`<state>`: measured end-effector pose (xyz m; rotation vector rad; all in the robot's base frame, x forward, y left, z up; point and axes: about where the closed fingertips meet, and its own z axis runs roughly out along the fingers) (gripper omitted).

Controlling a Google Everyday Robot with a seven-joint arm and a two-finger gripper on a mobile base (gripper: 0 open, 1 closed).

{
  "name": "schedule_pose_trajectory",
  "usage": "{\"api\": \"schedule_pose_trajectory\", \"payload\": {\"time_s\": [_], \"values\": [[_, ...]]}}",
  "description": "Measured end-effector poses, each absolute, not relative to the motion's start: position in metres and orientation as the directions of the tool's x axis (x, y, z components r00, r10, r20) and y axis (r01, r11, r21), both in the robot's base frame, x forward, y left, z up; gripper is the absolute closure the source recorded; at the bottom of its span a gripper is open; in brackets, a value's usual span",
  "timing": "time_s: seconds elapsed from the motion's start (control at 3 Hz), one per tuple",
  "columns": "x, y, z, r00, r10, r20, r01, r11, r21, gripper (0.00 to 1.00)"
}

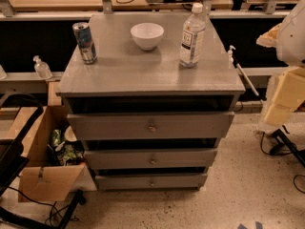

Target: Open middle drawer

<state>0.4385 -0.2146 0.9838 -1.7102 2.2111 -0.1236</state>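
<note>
At the far left a cardboard box (pixel 45 151) sits on the floor, out of your way. On the grey surface (pixel 143 70) above the drawers stand a can (pixel 85 42), a white bowl (pixel 147 35) and a water bottle (pixel 191 35); none of them matters here.

Your target, the middle drawer (pixel 119 159), is the second of three fronts. Its long axis runs left to right, and its small round knob (pixel 152 161) is at the centre. It looks shut or nearly so, though the dark gap above it makes that hard to judge.

The tool (pixel 286 97) hangs at the right edge, well apart from the front and higher than the knob, so you would reach left and down. You cannot tell from here how far open it is, or whether it holds anything.
</note>
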Motion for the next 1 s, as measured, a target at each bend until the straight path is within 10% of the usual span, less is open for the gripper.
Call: {"api": "schedule_pose_trajectory", "payload": {"time_s": [1.0], "values": [[0.446, -0.186, 0.918, -0.121, -0.929, -0.349, -0.921, 0.237, -0.310, 0.00]]}}
